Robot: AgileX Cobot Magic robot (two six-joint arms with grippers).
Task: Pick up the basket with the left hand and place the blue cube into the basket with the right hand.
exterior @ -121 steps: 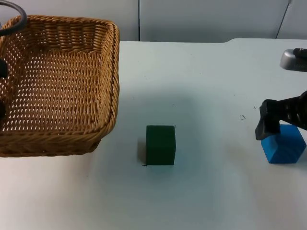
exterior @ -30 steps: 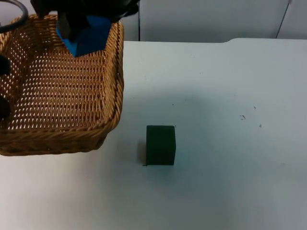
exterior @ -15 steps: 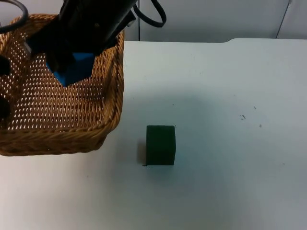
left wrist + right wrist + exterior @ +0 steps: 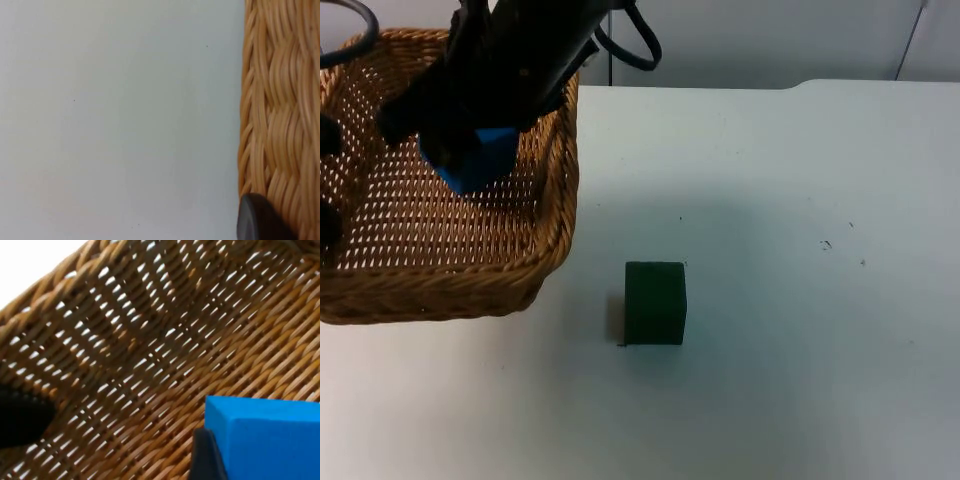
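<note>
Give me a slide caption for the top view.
Right end effector holds the blue cube over the wicker basket; a green cube sits on the white table.

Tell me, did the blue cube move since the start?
Yes. The blue cube went from right of the green cube to over the basket, held by the right gripper.

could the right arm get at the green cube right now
Probably not yet: the right claw is shut on the blue cube over the basket. The green cube itself stands unobstructed on the table.
</note>
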